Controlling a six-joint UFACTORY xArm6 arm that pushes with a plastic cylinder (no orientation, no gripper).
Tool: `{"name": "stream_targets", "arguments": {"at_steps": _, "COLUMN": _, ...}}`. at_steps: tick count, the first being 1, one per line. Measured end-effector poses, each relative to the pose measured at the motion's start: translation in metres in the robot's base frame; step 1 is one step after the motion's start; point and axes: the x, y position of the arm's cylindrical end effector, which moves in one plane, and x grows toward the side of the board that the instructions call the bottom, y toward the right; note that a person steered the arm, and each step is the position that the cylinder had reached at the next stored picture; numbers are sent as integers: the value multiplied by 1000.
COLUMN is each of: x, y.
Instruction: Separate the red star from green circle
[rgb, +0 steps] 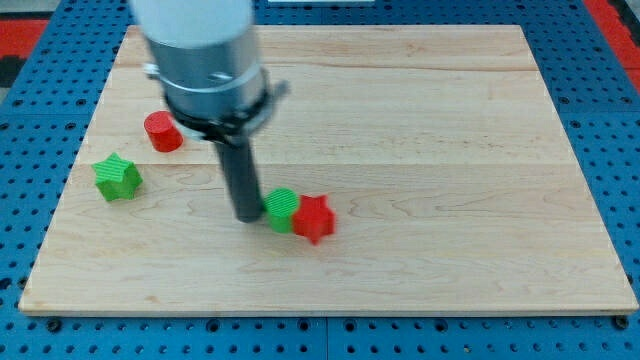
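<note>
The red star (314, 218) lies on the wooden board just below centre, touching the green circle (282, 209) on its left. My tip (246, 216) stands right against the green circle's left side, so tip, green circle and red star form a row from left to right. The arm's grey body (200, 50) hangs above at the view's top left.
A red cylinder (162, 131) lies at the left of the board, partly beside the arm's body. A green star (118, 177) lies below and left of it. The board's bottom edge (330, 308) runs below the blocks, with blue pegboard around the board.
</note>
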Motion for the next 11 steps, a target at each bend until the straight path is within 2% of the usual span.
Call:
{"name": "stream_targets", "arguments": {"at_steps": 1, "x": 16, "y": 2}}
{"name": "stream_targets", "arguments": {"at_steps": 2, "x": 3, "y": 32}}
{"name": "stream_targets", "arguments": {"at_steps": 4, "x": 1, "y": 140}}
{"name": "stream_targets", "arguments": {"at_steps": 5, "x": -6, "y": 169}}
{"name": "stream_targets", "arguments": {"at_steps": 6, "x": -24, "y": 171}}
{"name": "stream_targets", "arguments": {"at_steps": 8, "x": -5, "y": 234}}
{"name": "stream_targets", "arguments": {"at_steps": 9, "x": -23, "y": 224}}
{"name": "stream_targets", "arguments": {"at_steps": 10, "x": -18, "y": 219}}
{"name": "stream_targets", "arguments": {"at_steps": 11, "x": -7, "y": 181}}
